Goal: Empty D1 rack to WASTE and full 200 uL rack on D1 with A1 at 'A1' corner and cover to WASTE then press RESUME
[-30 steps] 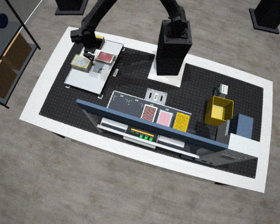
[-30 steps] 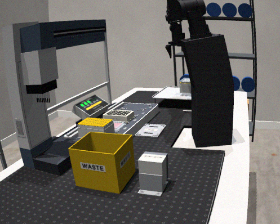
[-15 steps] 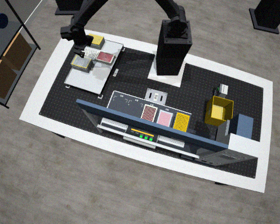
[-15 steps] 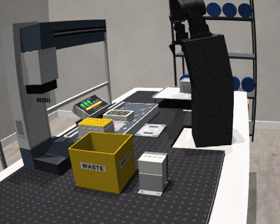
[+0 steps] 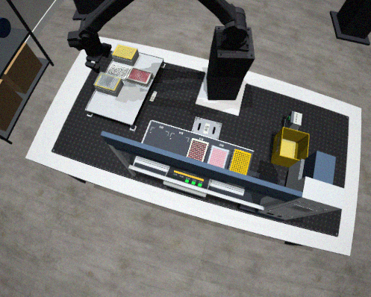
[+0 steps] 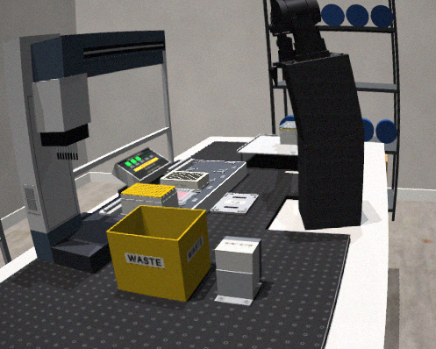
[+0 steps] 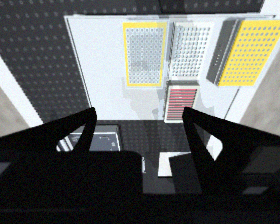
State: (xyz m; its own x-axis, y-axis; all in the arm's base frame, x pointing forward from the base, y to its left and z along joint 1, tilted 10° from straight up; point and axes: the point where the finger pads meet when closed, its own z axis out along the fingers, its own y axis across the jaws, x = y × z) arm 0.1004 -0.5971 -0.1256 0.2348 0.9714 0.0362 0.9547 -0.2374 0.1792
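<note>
My gripper (image 5: 95, 63) (image 7: 139, 111) is open and empty, hanging over the near edge of the SHELF plate (image 5: 114, 106) (image 7: 98, 75). On SHELF a yellow-rimmed tip rack under a grey cover (image 5: 107, 83) (image 7: 145, 54) lies beyond the fingers. Beside it are a white well plate (image 5: 118, 69) (image 7: 191, 49), a red reservoir (image 5: 139, 75) (image 7: 182, 101) and an uncovered yellow rack (image 5: 125, 53) (image 7: 251, 51). The yellow tip rack on D1 (image 5: 240, 162) (image 6: 148, 196) sits on the deck. The yellow WASTE bin (image 5: 290, 147) (image 6: 160, 250) is open. I cannot read any label but WASTE.
On the deck a pink plate (image 5: 218, 157) and a red reservoir (image 5: 197, 150) sit beside D1; the other positions are bare. The RG nest (image 5: 210, 127) (image 6: 235, 204) lies before the deck. The grey RESUME box (image 5: 295, 119) (image 6: 238, 267) stands by WASTE. The handler's blue gantry (image 5: 196, 164) spans the deck.
</note>
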